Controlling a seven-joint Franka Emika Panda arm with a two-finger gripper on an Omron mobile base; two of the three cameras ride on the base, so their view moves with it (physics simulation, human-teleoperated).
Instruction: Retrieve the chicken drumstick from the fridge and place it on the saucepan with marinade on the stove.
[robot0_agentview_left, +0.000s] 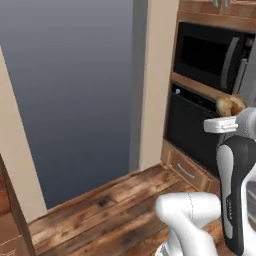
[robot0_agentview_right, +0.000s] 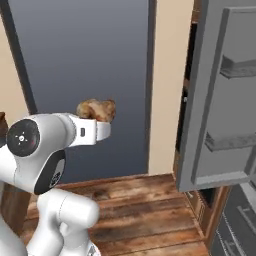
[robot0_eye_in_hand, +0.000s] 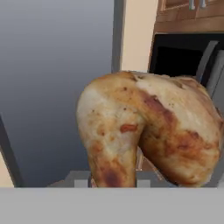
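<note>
We hold the chicken drumstick (robot0_eye_in_hand: 148, 127) pinched in our gripper (robot0_eye_in_hand: 114, 181), jaws closed tight around its lower end. It rides raised in the air above the wooden floor (robot0_agentview_left: 115, 210), with the fridge (robot0_agentview_right: 220, 100) door hanging open nearby.
</note>
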